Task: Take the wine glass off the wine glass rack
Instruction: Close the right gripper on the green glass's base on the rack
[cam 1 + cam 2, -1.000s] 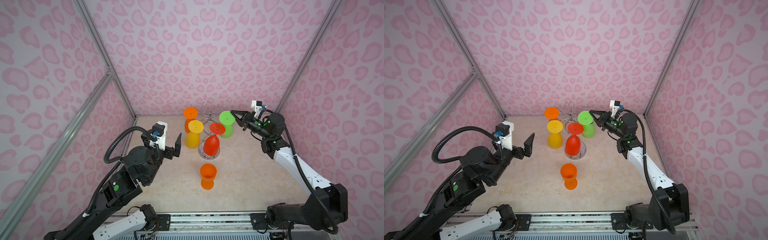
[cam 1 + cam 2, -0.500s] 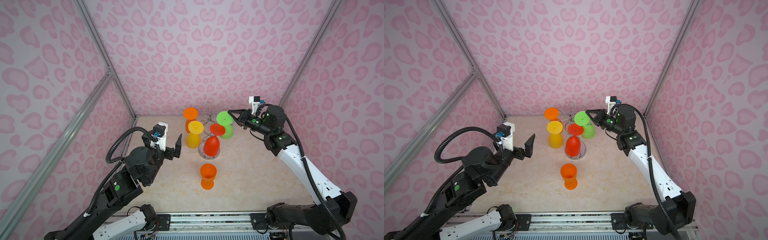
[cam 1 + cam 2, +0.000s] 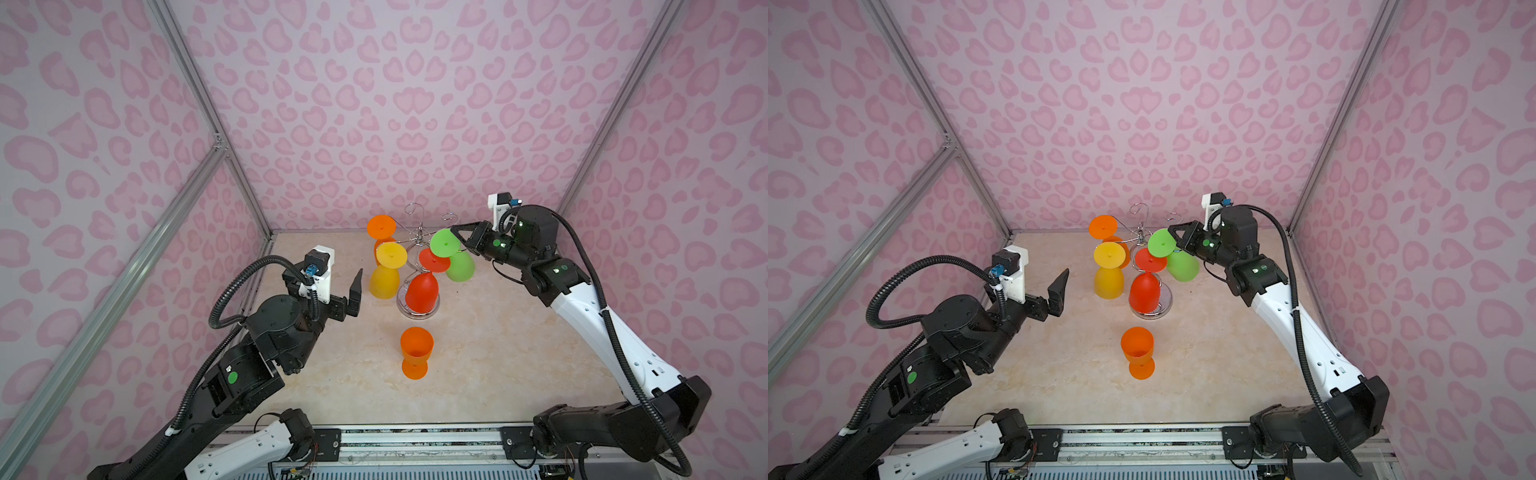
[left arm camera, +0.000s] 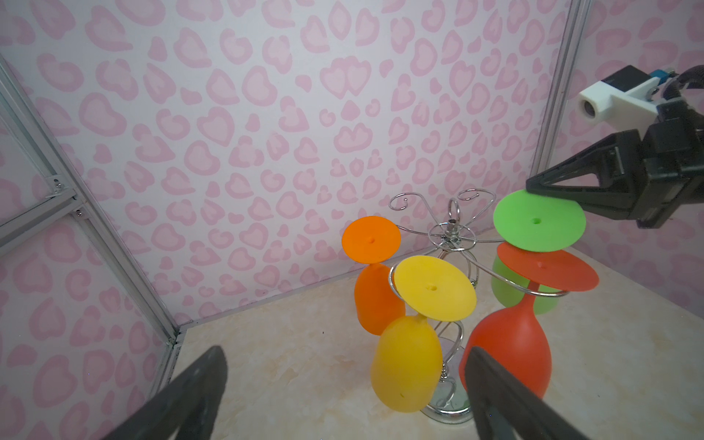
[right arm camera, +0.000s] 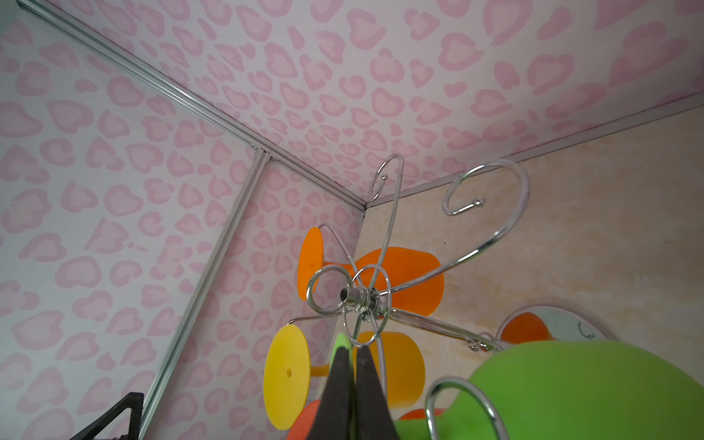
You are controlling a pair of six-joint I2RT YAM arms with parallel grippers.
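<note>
The chrome wine glass rack (image 3: 421, 237) (image 3: 1142, 237) stands at the back of the table, and its hub shows in the right wrist view (image 5: 358, 295). A green wine glass (image 3: 460, 266) (image 3: 1182, 266) hangs upside down on the rack's right side with its foot disc tilted. My right gripper (image 3: 455, 233) (image 3: 1173, 232) (image 5: 353, 348) is shut on the edge of that foot (image 4: 539, 224). A rack hook (image 5: 463, 384) curls beside the green bowl, and the stem is hidden. My left gripper (image 4: 344, 350) is open and holds nothing, left of the rack.
Orange (image 3: 381, 226), yellow (image 3: 384, 282) and red (image 3: 422, 291) glasses hang upside down on the rack. Another orange glass (image 3: 417, 351) (image 3: 1138, 349) stands upright on the table in front of the rack's round base (image 3: 432, 312). Pink walls close in the back and sides.
My right arm has moved slightly left. The green glass's foot has tilted and shifted slightly left in the shut jaws. The left arm has not moved.
</note>
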